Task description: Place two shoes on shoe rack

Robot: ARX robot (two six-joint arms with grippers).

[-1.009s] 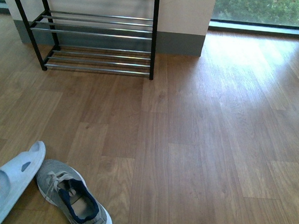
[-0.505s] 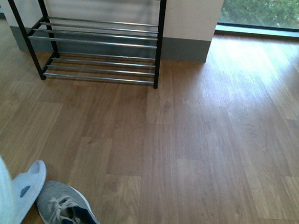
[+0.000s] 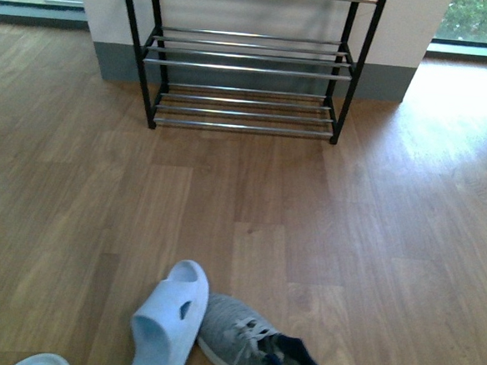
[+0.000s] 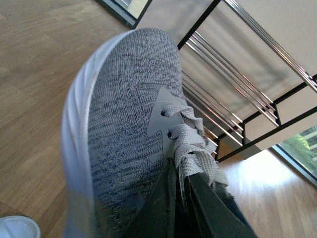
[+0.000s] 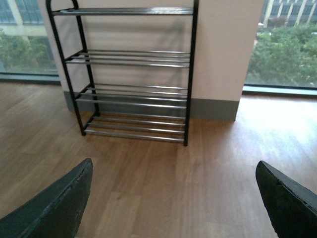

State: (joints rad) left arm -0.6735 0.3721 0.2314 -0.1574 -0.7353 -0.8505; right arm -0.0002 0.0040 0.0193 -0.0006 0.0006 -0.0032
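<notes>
One sneaker (image 4: 129, 124) sat pinched at its laces in the left gripper (image 4: 179, 171), the second sneaker (image 3: 244, 348) lay on the floor beside one of two slippers (image 3: 169, 319), short of the single shoe rack (image 3: 247, 68), and the right gripper (image 5: 173, 166) gaped wide, empty.

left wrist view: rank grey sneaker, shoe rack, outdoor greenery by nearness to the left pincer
1. grey sneaker, gripped in the left pincer itself.
2. shoe rack, beyond the sneaker's toe.
3. outdoor greenery, farthest, beyond the rack.
</notes>
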